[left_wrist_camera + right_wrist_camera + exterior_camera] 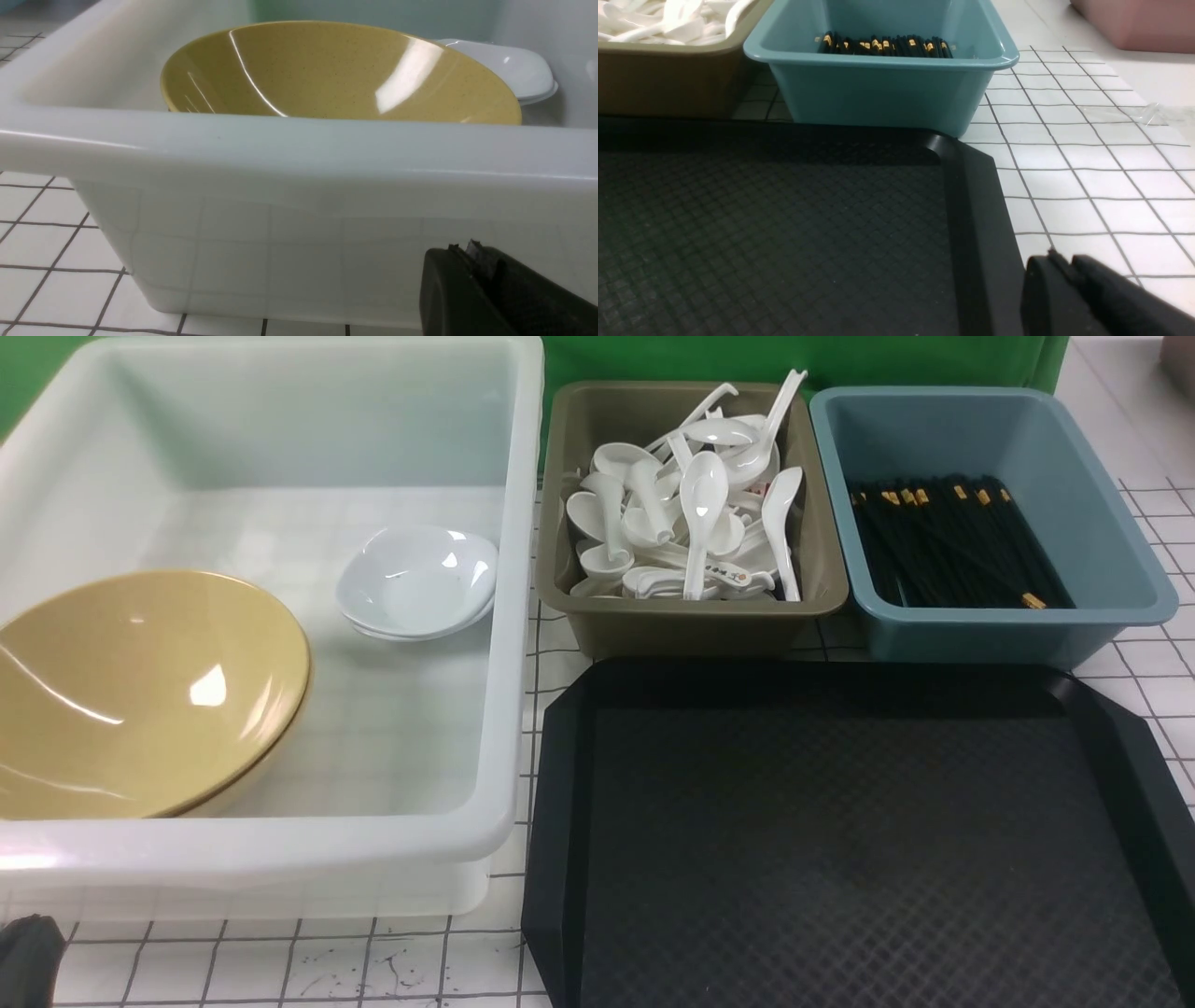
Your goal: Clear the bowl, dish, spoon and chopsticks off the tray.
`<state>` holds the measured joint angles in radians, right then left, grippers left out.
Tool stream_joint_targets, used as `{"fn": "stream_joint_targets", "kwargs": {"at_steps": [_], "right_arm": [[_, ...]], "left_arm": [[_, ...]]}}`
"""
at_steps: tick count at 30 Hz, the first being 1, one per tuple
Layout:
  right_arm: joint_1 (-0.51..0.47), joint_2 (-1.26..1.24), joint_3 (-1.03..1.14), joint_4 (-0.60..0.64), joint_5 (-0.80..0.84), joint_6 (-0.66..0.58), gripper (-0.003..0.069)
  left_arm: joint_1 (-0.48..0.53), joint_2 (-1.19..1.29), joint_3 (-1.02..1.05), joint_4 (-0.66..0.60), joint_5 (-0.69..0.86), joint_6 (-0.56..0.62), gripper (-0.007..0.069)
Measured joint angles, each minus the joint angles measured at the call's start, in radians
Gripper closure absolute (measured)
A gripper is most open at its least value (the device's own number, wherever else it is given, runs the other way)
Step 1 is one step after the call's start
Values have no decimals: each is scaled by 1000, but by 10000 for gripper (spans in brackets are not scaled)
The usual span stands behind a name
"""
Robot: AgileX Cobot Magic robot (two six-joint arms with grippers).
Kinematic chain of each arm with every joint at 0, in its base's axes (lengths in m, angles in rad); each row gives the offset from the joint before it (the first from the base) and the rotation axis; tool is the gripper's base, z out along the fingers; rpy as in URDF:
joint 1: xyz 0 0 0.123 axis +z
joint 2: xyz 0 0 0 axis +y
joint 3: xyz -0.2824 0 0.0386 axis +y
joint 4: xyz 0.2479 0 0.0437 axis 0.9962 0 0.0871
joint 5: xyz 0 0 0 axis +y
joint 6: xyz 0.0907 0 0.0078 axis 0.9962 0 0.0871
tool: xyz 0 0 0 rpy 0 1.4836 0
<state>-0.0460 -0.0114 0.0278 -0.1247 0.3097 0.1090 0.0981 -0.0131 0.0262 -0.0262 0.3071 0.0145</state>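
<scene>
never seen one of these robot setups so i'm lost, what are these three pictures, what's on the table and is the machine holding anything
It is a robot with two arms, each ending in a gripper. The front view looks forward from between the arms. The other two come from cameras on the wrists.

On the tiled table lies a black tray with nothing on it. Left of it stands a large white tub holding a yellow bowl and a small white dish. Behind the tray, an olive bin holds white spoons and a blue bin holds black chopsticks.

The left gripper sits low outside the tub, shut and empty. The right gripper is near the tray's corner, holding nothing; whether it is open or shut is unclear.
</scene>
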Motion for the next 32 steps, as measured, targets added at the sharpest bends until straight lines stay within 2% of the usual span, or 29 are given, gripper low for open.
{"fn": "stream_joint_targets", "kwargs": {"at_steps": [32], "right_arm": [[0,0,0,0,2,0,540]], "left_arm": [[0,0,0,-1,0,0,637]]}}
